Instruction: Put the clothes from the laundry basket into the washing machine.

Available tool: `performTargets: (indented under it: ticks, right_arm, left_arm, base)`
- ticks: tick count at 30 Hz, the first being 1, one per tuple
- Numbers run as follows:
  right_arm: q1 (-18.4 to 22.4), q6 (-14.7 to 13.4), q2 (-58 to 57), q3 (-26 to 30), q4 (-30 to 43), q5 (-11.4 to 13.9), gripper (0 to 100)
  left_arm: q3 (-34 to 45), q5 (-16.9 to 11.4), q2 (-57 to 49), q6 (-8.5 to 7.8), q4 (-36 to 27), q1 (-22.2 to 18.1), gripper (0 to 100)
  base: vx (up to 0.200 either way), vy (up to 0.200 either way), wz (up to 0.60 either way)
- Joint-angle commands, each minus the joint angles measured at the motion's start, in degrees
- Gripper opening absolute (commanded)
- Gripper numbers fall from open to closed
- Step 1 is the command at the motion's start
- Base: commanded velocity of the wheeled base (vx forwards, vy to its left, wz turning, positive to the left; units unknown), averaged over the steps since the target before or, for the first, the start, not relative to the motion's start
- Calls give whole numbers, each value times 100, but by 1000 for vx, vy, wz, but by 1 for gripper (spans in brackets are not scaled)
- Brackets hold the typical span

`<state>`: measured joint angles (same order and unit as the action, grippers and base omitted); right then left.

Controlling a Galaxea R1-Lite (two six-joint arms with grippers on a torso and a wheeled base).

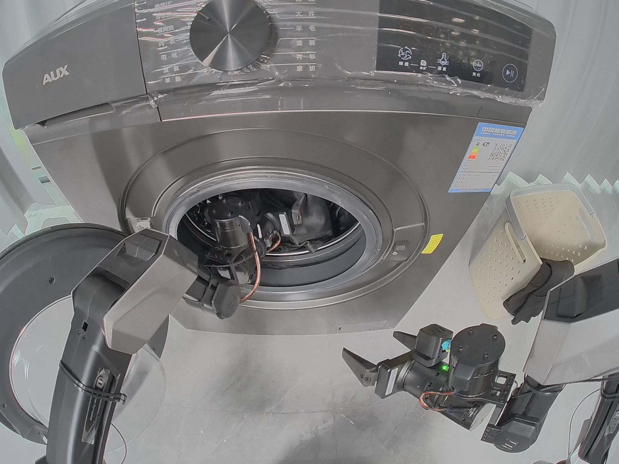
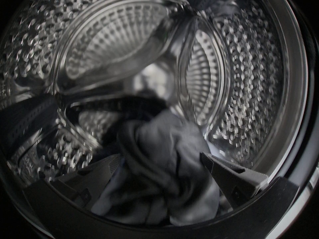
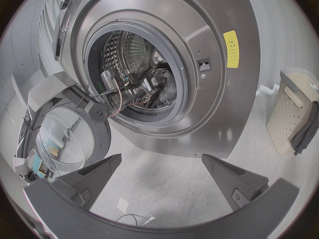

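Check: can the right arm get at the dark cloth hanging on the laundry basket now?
Probably yes: the right end effector is open and empty, and nothing stands between it and the dark cloth on the laundry basket.

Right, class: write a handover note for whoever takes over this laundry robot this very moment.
Left claw: open, inside the drum, by grey clothes lying there.
Right claw: open, empty, in front of the washing machine.
Done: some clothes are in; door is open.
To do: a dark garment hangs over the laundry basket rim, beside the machine; load it.
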<state>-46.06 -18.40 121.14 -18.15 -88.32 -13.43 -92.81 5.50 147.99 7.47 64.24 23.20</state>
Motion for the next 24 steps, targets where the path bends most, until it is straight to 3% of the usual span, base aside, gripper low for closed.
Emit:
performTargets:
  ticks: [1, 9, 14, 24]
  right_arm:
    - [9, -6, -11, 5, -1, -1, 100]
    - [0, -6, -20, 13, -1, -1, 100]
    - [-9, -6, -82, 154, -1, -1, 100]
    - [-343, 3, -802, 980, 8, -1, 100]
  left_arm:
    - [1766, -295, -948, -35, -149, 88, 100]
    - [2812, -418, -1642, -202, -149, 123, 100]
    - [4148, -594, -2354, -220, 71, 440, 100]
    - [6943, -664, -3382, -202, 1723, 1415, 100]
  base:
    - [0, 0, 0]
    - [0, 0, 0]
    - [0, 0, 0]
    - [0, 0, 0]
